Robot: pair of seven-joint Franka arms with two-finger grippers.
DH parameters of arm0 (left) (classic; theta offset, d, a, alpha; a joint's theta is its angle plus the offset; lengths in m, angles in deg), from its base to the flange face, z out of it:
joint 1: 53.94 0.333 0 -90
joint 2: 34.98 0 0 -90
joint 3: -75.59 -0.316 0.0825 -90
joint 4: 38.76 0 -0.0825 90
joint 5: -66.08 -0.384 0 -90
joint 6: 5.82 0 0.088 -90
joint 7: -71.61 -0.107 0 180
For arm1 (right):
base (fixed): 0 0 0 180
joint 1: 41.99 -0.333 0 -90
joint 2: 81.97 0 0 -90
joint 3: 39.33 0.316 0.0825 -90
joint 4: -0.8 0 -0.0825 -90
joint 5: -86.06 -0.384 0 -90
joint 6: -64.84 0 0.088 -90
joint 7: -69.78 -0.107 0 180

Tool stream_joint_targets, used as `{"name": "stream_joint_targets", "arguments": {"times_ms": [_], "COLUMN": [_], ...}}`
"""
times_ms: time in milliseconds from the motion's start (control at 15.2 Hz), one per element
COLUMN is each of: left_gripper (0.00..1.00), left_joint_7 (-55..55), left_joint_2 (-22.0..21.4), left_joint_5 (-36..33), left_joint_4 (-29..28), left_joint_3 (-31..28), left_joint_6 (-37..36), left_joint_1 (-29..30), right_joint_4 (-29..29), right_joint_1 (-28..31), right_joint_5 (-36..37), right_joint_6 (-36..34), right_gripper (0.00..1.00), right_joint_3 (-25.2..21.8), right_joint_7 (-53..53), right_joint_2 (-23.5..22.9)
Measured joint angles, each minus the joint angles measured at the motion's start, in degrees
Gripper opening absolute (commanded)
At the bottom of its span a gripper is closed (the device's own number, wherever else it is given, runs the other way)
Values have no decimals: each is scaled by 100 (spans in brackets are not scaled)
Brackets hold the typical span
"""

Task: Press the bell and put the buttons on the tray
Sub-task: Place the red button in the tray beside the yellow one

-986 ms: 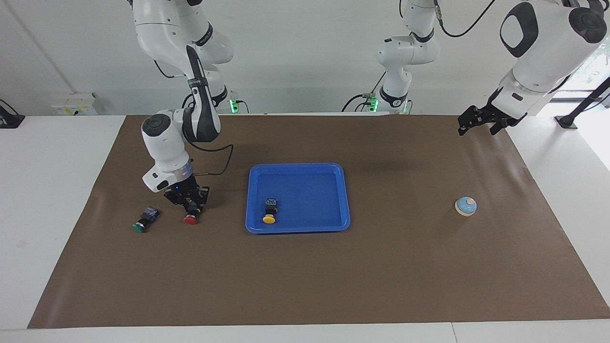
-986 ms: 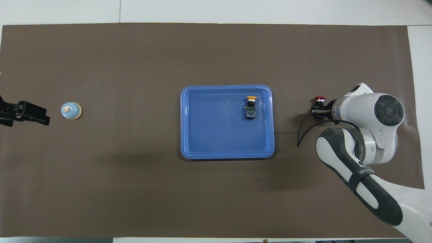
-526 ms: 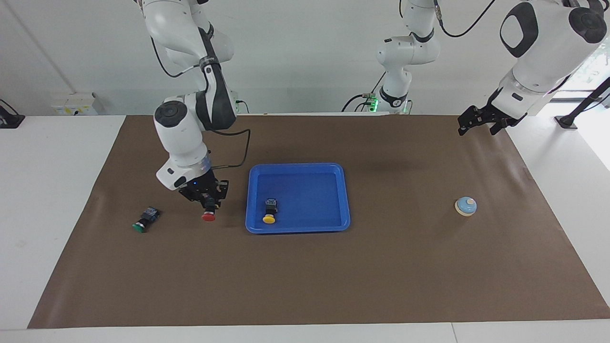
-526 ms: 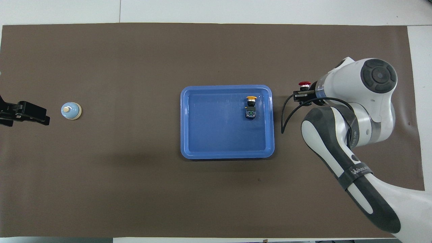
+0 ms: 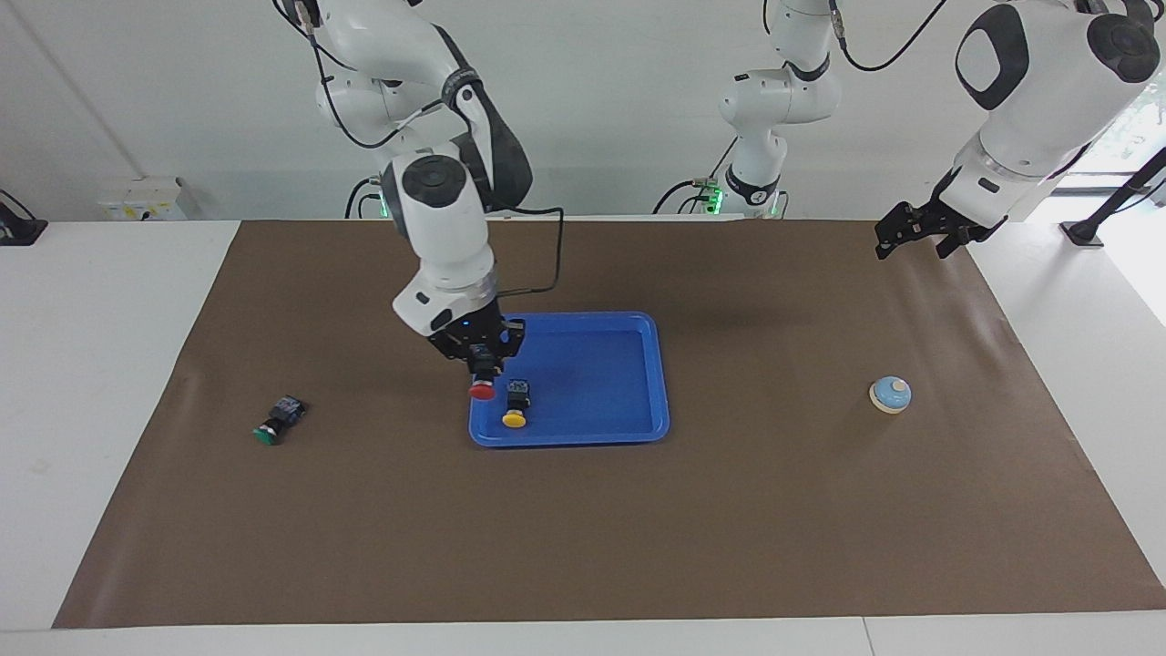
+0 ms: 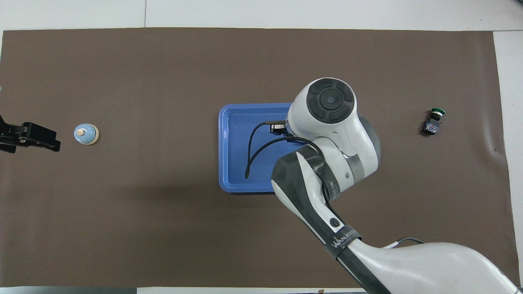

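My right gripper (image 5: 481, 370) is shut on the red button (image 5: 482, 391), holding it on its side in the air. It hangs over the inside of the blue tray (image 5: 597, 369). The yellow button (image 5: 516, 406) lies in the tray beside it. The green button (image 5: 275, 422) (image 6: 433, 122) lies on the mat toward the right arm's end. In the overhead view the right arm covers its gripper, the red and yellow buttons and part of the tray (image 6: 235, 139). The bell (image 5: 890, 394) (image 6: 86, 134) sits toward the left arm's end. My left gripper (image 5: 918, 239) (image 6: 51, 141) waits open and raised near it.
A brown mat (image 5: 638, 528) covers most of the white table. A third white robot base (image 5: 754, 187) stands at the robots' edge of the table. The right arm's black cable (image 6: 253, 151) loops above the tray.
My right arm has lifted the red button off the mat beside the green button and carried it over the tray. The left arm has not moved.
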Motion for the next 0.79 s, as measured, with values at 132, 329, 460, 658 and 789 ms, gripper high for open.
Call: {"name": "stream_joint_targets", "arguments": {"times_ms": [132, 329, 460, 658, 789], "left_gripper": [100, 100, 100, 100, 100], "left_joint_7": [0, 0, 0, 0, 0], "left_joint_2": [0, 0, 0, 0, 0], "left_joint_5": [0, 0, 0, 0, 0], "left_joint_4": [0, 0, 0, 0, 0], "left_joint_3": [0, 0, 0, 0, 0], "left_joint_6": [0, 0, 0, 0, 0], "left_joint_1": [0, 0, 0, 0, 0], "right_joint_4": [-107, -120, -67, 185, 262], "right_joint_1": [-211, -262, -217, -109, -86], "right_joint_5": [35, 57, 70, 84, 87], "right_joint_6": [372, 848, 1076, 1468, 1543], "right_gripper": [0, 0, 0, 0, 0], "right_joint_3": [-4, -34, -92, -122, -123], "right_joint_7": [-371, -522, -511, -453, -451], "right_joint_2": [-343, -701, -811, -842, -842]}}
